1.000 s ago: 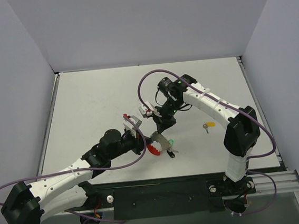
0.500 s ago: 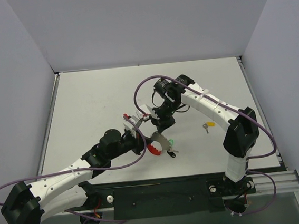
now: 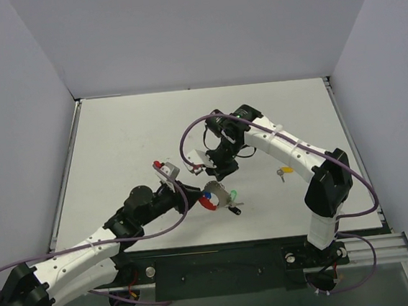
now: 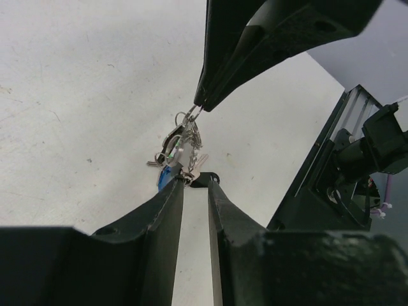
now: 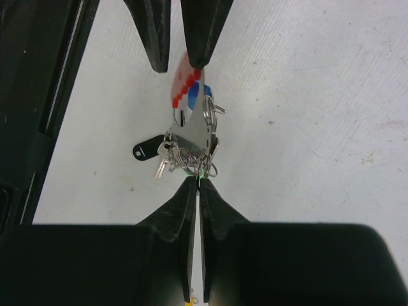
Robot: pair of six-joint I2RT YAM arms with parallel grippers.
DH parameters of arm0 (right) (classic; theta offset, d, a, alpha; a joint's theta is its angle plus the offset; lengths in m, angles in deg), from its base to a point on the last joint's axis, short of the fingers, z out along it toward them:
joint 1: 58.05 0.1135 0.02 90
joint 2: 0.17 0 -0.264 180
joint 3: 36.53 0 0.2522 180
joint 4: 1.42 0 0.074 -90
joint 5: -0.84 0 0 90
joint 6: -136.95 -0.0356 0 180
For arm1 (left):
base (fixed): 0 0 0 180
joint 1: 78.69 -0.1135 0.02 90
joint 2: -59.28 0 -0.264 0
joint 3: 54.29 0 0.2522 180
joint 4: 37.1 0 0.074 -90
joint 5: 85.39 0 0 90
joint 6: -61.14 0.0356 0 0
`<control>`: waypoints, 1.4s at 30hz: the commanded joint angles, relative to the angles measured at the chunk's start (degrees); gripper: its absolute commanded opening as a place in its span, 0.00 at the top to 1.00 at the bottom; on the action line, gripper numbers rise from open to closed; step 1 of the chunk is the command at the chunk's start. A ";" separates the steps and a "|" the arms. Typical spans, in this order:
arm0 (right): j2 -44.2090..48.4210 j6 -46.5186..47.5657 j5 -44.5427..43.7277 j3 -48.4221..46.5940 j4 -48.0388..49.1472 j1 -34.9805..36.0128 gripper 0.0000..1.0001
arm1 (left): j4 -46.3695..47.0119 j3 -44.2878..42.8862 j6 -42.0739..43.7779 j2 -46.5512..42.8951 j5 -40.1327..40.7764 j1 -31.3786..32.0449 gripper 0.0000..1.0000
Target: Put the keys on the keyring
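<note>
Right at the tips of the left gripper (image 4: 194, 183), the red-and-blue end of the keyring (image 5: 187, 86) is no longer pinched. The right gripper (image 5: 197, 181) has its fingers squeezed together on the silvery end, I think; ring and key blur together there. Several keys (image 5: 167, 156) dangle off it over the table (image 3: 130, 131), and one yellow-capped key (image 3: 286, 170) lies well apart.

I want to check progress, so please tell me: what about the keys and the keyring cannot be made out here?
- How many keys hang on the keyring: top view too small; in both wrist views they overlap in one bunch.
- The yellow key and its teeth: top view only, too small.
</note>
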 commanded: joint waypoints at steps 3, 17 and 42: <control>1.93 1.31 -0.98 -2.01 -2.59 -0.20 1.00 | 7.93 3.74 -1.57 -8.11 1.67 -0.64 0.63; 1.22 9.58 -12.58 -4.03 -5.94 3.14 1.00 | 7.32 6.12 -5.44 -9.54 7.04 -3.89 0.47; -14.15 -81.67 -27.33 -2.97 32.84 -5.58 0.69 | -2.17 -3.20 -9.22 8.68 4.30 -16.28 0.36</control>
